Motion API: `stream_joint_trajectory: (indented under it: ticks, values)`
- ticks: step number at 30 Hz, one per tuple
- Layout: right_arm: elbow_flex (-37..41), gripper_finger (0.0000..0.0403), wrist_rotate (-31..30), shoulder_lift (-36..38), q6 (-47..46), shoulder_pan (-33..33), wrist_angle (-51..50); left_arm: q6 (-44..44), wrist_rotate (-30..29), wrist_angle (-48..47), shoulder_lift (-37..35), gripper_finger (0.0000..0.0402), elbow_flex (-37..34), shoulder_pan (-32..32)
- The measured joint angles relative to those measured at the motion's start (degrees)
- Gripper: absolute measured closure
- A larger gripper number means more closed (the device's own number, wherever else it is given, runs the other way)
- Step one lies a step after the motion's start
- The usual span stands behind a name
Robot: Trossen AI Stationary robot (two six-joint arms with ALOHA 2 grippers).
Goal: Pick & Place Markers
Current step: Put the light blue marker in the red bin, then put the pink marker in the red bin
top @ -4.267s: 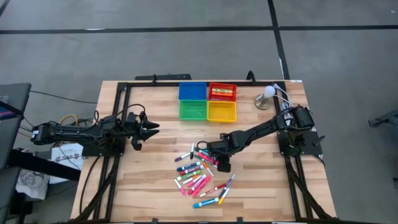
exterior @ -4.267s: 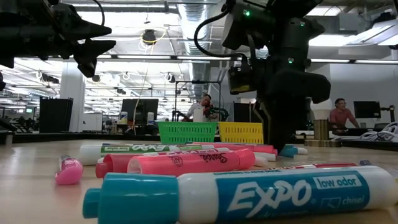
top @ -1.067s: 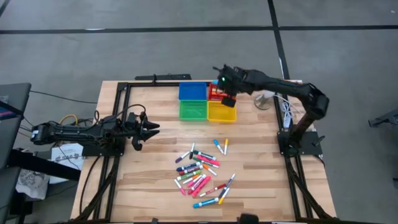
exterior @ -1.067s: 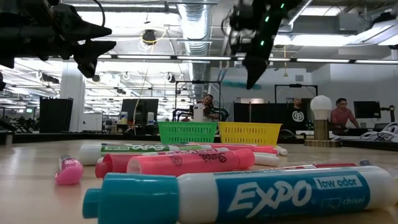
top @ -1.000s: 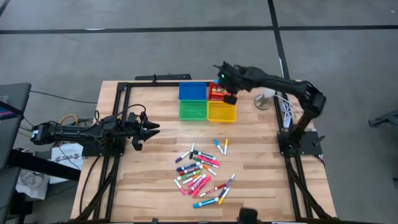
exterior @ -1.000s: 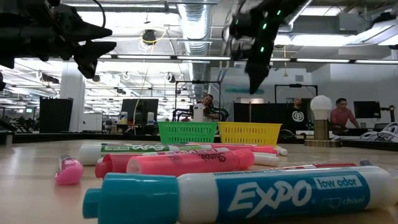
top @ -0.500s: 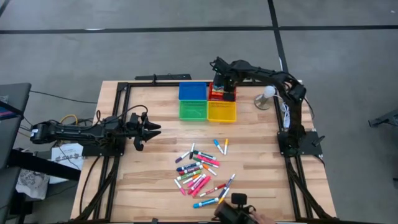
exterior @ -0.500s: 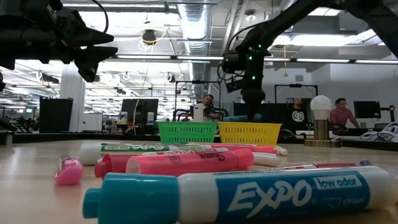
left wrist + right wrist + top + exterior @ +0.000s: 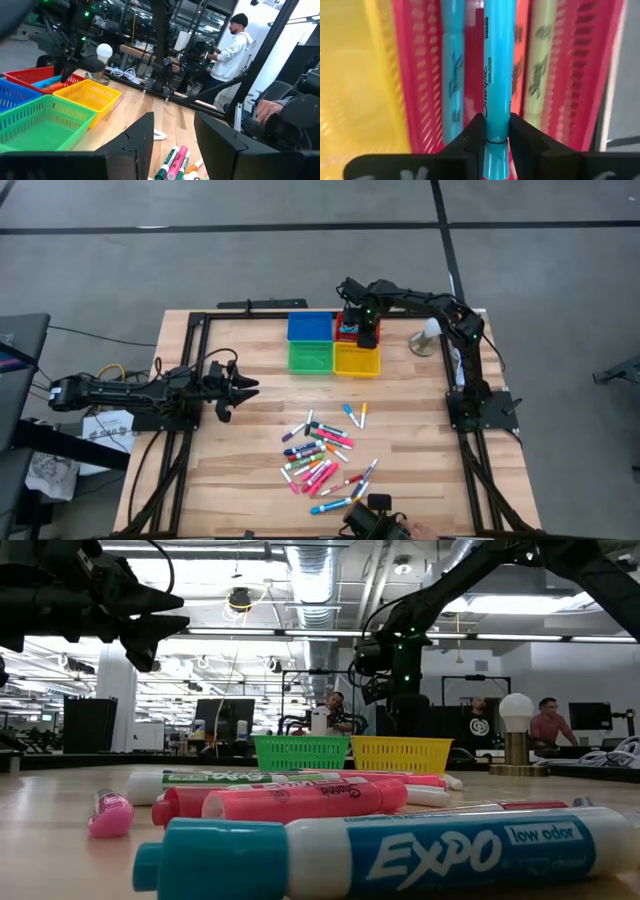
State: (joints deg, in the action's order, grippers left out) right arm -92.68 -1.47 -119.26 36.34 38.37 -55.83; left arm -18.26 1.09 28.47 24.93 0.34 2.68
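The right arm reaches across the table's far edge, its right gripper (image 9: 366, 332) pointing down into the red mesh tray (image 9: 570, 75), fingers clamped on a slim turquoise highlighter marker (image 9: 496, 75) with black lettering. Other markers lie in that tray. The left gripper (image 9: 243, 385) hovers part-open over the table's left side.

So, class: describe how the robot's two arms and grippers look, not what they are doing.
Both arms are dark, jointed and slim. The left gripper has two dark pointed fingers; the right gripper has blocky dark fingers. A small green light shows near the right wrist.
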Motion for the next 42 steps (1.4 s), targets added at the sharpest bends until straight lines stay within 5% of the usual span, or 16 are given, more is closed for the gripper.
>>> stream_joint_trajectory:
  ticks: [18,26,42]
  values:
    - [-1.07,0.0283,-0.36,-0.05,-0.04,-0.31,-2.63,-0.02,0.0,1.33,-0.01,0.026,0.0,0.0]
    - [-8.06,0.0292,-2.28,0.0,-4.07,-1.65,-9.88,-0.02,0.0,2.18,-0.02,0.026,0.0,0.0]
    - [-10.21,0.033,21.33,16.44,-12.94,-3.95,-12.06,-5.28,3.28,6.66,-0.02,0.026,0.0,-0.02]
